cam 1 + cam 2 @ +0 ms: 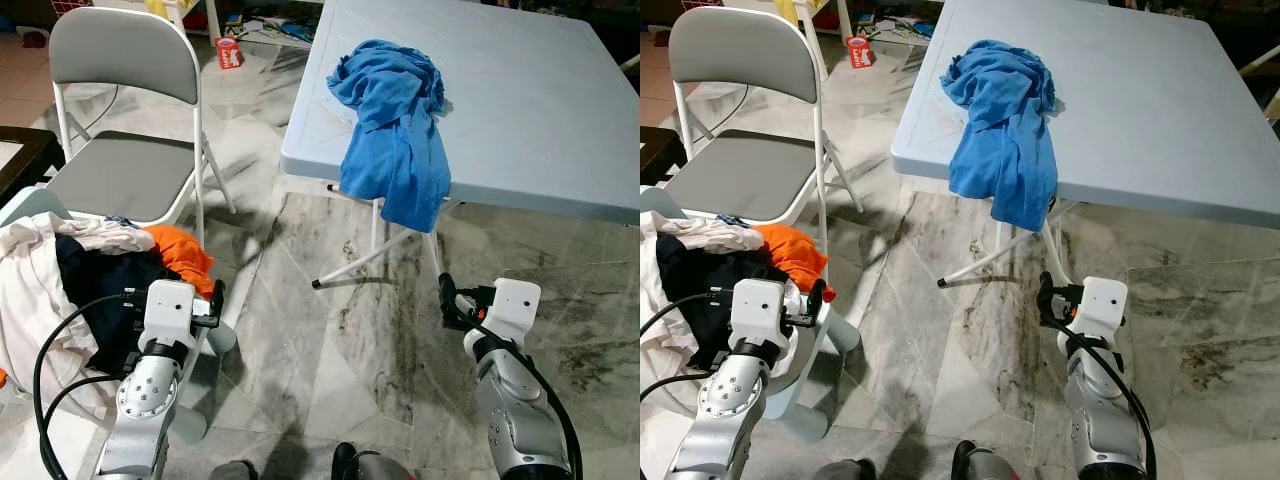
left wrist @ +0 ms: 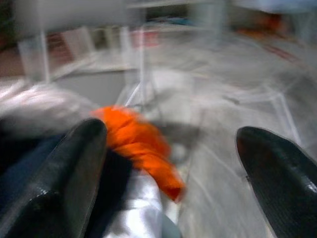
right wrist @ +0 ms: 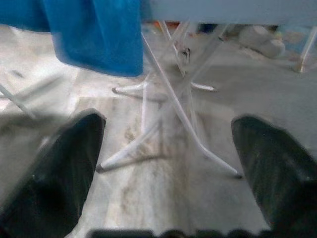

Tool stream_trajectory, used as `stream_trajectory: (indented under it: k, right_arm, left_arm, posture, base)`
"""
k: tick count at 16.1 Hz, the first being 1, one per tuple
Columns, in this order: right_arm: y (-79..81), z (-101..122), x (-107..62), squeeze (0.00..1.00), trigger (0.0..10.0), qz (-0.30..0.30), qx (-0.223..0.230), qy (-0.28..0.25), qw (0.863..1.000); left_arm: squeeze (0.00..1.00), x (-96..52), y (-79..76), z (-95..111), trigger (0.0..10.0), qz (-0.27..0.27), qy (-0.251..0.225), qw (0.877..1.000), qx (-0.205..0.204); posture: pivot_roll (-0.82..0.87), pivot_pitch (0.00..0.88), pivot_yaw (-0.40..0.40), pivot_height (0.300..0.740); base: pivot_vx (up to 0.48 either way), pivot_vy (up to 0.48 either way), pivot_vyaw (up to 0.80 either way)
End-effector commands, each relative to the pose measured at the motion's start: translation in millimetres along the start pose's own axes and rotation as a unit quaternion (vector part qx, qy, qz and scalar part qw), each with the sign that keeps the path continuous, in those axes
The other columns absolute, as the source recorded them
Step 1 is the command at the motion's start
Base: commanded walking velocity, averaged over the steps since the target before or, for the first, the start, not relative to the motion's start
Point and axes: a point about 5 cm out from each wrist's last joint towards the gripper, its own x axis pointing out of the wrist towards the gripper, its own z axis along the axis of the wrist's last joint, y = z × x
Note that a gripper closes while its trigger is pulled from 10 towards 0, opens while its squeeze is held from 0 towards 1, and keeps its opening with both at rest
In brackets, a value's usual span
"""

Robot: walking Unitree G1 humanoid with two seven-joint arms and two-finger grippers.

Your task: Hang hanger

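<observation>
Both arms are held low and bent forward. The left gripper hovers over a laundry pile, fingers apart. The right gripper, fingers spread and empty, faces the table carrying a blue cloth. The hanger's place cannot be told.

Both arms held low and forward, left gripper and right gripper with fingers spread wide.

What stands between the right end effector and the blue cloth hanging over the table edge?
Nothing visible. The open right end effector is low over the floor; the blue cloth hangs above and ahead, table legs behind it.
</observation>
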Motion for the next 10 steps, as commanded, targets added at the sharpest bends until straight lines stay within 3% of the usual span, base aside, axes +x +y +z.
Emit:
stream_trajectory:
  k: [1, 7, 10]
  right_arm:
    - [40.9, 2.6, 6.2, 0.0, 10.0, 0.089, -0.002, 0.003, 0.996]
    - [44.1, 4.1, 8.4, 0.0, 10.0, 0.096, 0.003, -0.001, 0.995]
    - [35.1, 8.5, 8.7, 0.0, 10.0, 0.072, -0.001, -0.017, 0.997]
  left_arm:
    - [0.0, -2.4, -13.3, -2.4, 10.0, 0.013, 0.013, 0.999, -0.026]
    - [0.0, -1.3, -13.3, -1.3, 10.0, 0.017, 0.014, 0.999, -0.026]
    - [0.0, -2.4, -13.4, 0.0, 10.0, 0.006, 0.012, 1.0, -0.015]
  posture:
    - [0.2, 0.211, -0.151, 0.74]
    - [0.19, 0.218, -0.147, 0.74]
    - [0.2, 0.217, -0.13, 0.74]
  base:
    - [0.0, 0.0, 0.0]
    - [0.0, 0.0, 0.0]
    - [0.0, 0.0, 0.0]
